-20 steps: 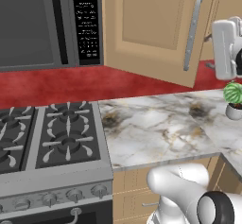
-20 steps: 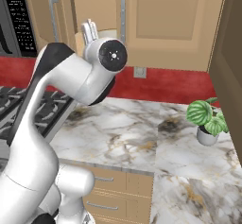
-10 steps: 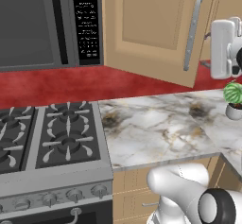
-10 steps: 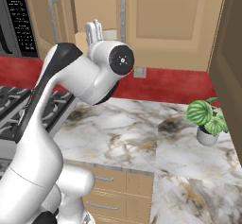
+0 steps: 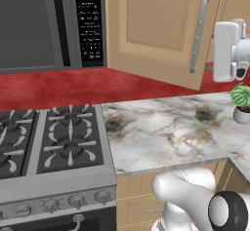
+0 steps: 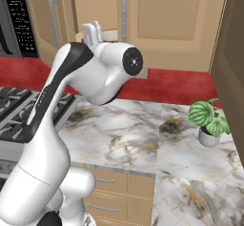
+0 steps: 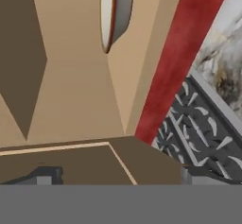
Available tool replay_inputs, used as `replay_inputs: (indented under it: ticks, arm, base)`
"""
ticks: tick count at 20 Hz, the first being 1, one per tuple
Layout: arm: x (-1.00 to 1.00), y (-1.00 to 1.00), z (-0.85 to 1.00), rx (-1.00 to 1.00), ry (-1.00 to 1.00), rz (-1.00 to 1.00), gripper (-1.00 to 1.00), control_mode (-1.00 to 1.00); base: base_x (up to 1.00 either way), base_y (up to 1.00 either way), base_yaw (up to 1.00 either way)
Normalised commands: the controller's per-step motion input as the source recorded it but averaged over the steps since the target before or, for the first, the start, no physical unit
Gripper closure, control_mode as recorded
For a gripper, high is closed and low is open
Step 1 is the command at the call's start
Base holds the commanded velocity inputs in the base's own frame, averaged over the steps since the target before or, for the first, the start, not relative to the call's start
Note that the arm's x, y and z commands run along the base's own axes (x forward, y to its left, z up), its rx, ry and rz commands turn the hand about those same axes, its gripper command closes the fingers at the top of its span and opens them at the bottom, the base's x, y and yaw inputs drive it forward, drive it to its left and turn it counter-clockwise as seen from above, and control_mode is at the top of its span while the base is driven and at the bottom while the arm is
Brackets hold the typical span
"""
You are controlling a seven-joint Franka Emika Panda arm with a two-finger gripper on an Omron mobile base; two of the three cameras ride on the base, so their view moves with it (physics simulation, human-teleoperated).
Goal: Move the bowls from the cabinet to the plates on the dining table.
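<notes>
1. The hand [image 6: 93,32] was raised before the open cabinet [image 6: 157,25]; whether its fingers were spread could not be told.
2. A bowl's [image 7: 113,15] pale rim showed on edge inside the cabinet.
3. A potted plant [image 6: 209,122] stood right on the marble desk [image 6: 128,139], well away from the stove [image 5: 49,142].

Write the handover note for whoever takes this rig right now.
Gripper: open, holding nothing, raised at the cabinet opening above the counter.
Things: cabinet doors stand open. One bowl sits on the shelf inside, just ahead of the gripper; a second bowl cannot be made out.
Done: cabinet opened, arm raised to the opening.
Left: grasp the bowl, carry it to a plate on the dining table, then do the same with the other bowl.
</notes>
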Motion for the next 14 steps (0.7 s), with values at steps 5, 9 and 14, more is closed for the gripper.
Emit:
replay_inputs:
  ticks: [5, 9, 14]
  arm:
    - [0.00, 0.16, 0.00, 0.00, 0.00, 0.23, -1.00, -1.00]
    - [-0.07, 0.22, 0.00, 0.00, 0.00, 0.21, -1.00, -1.00]
    - [-0.50, 0.29, 0.10, 0.00, -0.09, 0.09, -1.00, -1.00]
  base:
    - [0.00, 0.00, 0.00]
    - [0.00, 0.00, 0.00]
    - [0.00, 0.00, 0.00]
